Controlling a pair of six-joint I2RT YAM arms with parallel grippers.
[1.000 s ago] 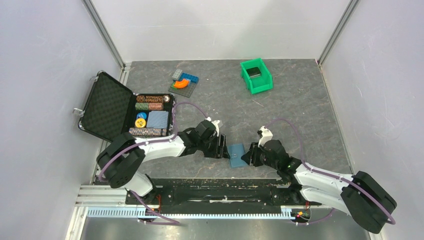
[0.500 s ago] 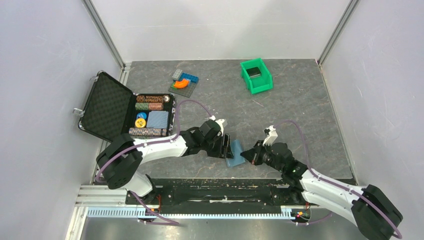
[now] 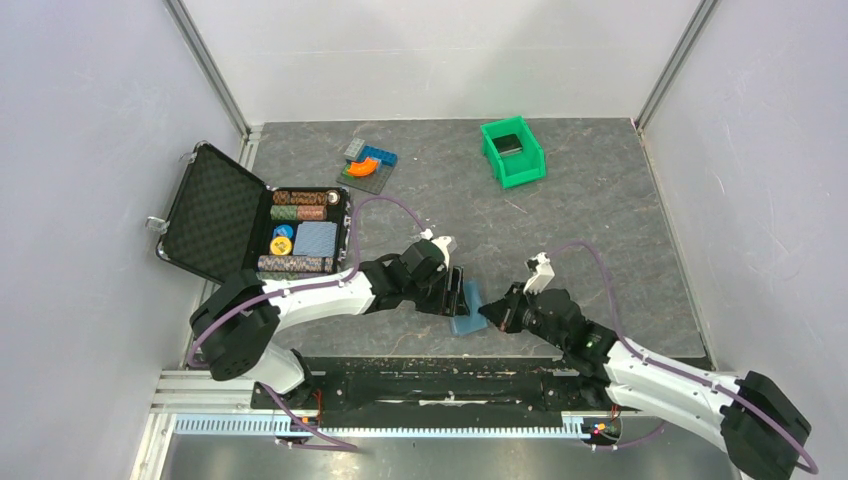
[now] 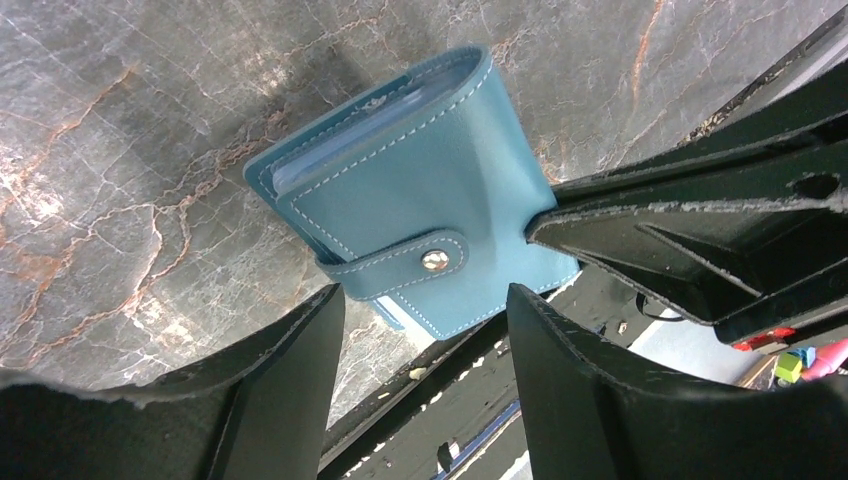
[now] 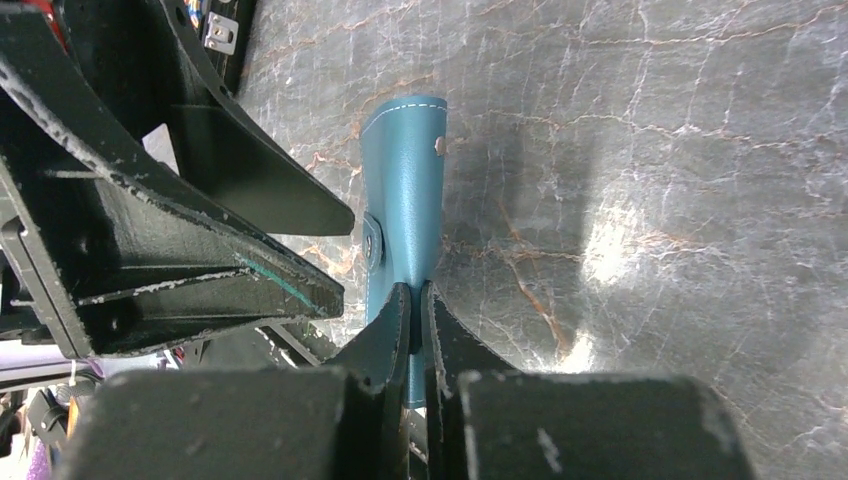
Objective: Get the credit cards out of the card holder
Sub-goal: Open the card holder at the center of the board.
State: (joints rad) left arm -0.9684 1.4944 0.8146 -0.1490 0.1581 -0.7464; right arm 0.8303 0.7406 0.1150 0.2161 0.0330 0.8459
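Your right pincer (image 5: 415, 292) has just clenched on the edge of the small teal-blue leather bifold card holder (image 4: 420, 200) and tipped it up off the grey stone tabletop (image 3: 600, 220). Your left pincer (image 4: 425, 300) stays released, straddling its snapped strap (image 4: 405, 265). The holder sits between both pincers, unopened, so no cards show.

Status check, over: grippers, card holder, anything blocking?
Left gripper open, poised at card holder. Right gripper shut on its edge. Holder closed; snap strap fastened, blocking opening.
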